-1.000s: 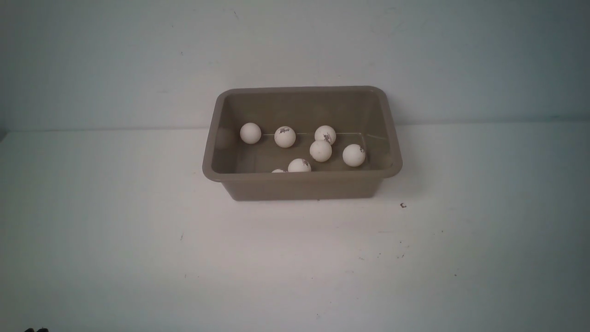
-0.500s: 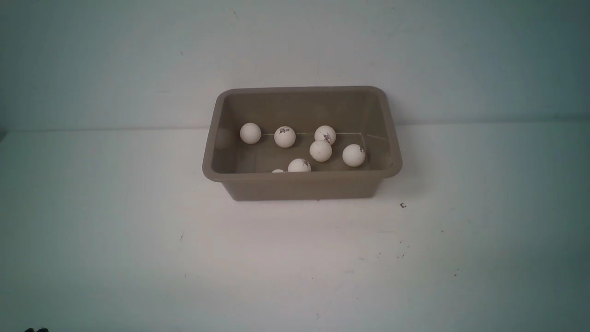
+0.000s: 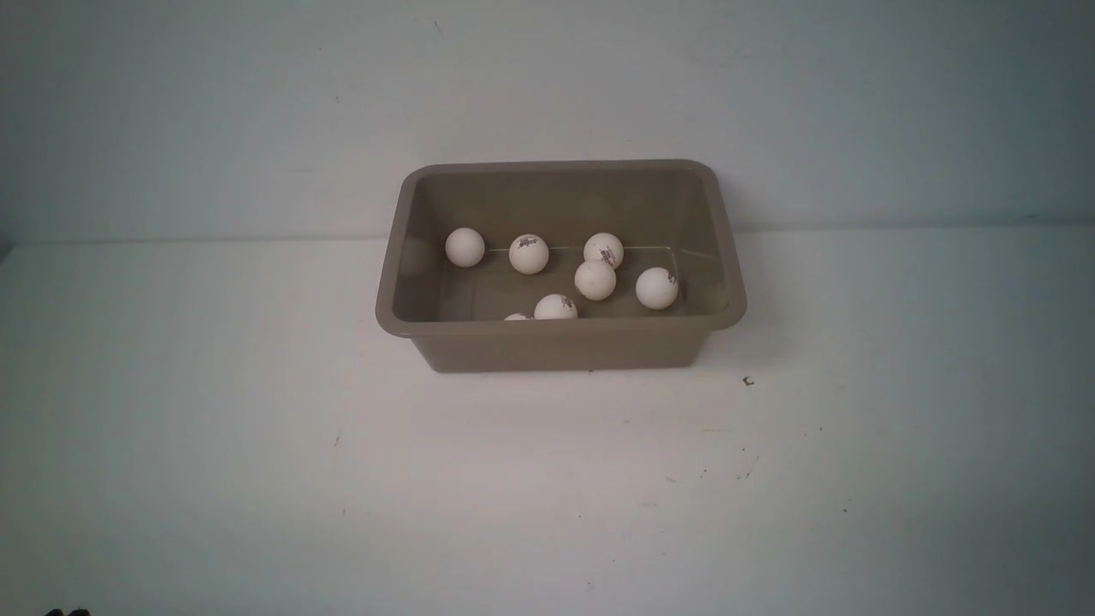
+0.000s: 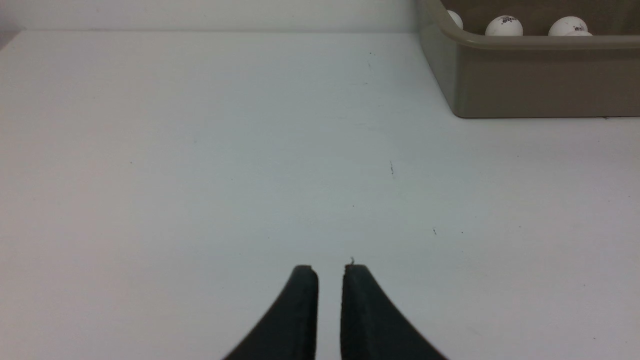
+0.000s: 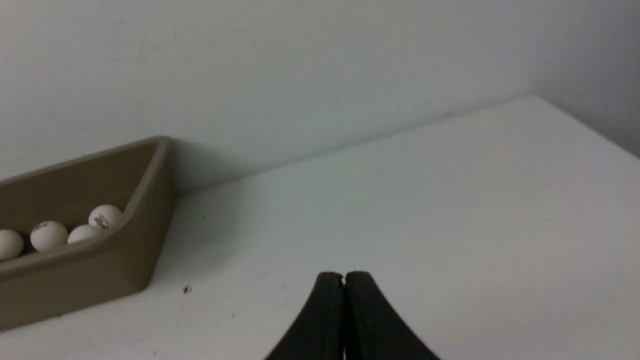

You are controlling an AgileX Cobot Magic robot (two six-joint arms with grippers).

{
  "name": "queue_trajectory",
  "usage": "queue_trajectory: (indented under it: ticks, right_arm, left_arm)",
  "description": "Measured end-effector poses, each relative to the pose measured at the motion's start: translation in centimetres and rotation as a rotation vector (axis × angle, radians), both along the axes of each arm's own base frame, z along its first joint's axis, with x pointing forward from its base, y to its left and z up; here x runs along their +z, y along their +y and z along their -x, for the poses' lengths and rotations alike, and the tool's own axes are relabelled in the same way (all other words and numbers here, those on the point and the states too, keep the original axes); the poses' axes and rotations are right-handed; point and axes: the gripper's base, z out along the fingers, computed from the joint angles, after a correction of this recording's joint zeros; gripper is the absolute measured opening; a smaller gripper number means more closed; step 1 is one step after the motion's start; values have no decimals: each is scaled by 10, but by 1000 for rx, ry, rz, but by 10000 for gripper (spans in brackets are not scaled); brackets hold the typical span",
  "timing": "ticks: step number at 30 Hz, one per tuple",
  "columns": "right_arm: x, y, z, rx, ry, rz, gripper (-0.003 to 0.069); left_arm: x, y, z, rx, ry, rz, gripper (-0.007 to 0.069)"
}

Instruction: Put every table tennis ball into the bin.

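A: The left claw (image 4: 330, 270)?
B: Its jaws stand a narrow slit apart with nothing between them, over bare counter (image 4: 200, 150). The right claw (image 5: 343, 276) has its tips pressed together, empty too.
A: And the table tennis balls (image 3: 595, 280)?
B: Seven show in the front view, all inside the bin (image 3: 560, 346). One near the front wall is mostly hidden behind the rim.
A: Where is the bin?
B: On the white counter, close to the back wall (image 3: 547, 85), well apart from both claws. A small dark speck (image 3: 748, 382) lies on the counter just beside its right front corner.
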Motion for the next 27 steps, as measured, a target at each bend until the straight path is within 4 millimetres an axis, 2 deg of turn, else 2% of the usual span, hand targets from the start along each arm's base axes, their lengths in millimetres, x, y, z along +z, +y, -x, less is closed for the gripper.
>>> queue_trajectory:
  ticks: [4,11,19,27]
  right_arm:
    - [-28,1,-3,7,78,-54,-16]
    - [-27,2,-5,17,22,-29,-16]
    - [-28,0,-5,24,45,93,-16]
    - [-28,0,-5,26,46,107,-16]
  left_arm:
    - [0,0,0,0,0,0,58]
    - [0,0,0,-1,0,0,58]
    - [0,0,0,-1,0,0,58]
    - [0,0,0,-1,0,0,58]
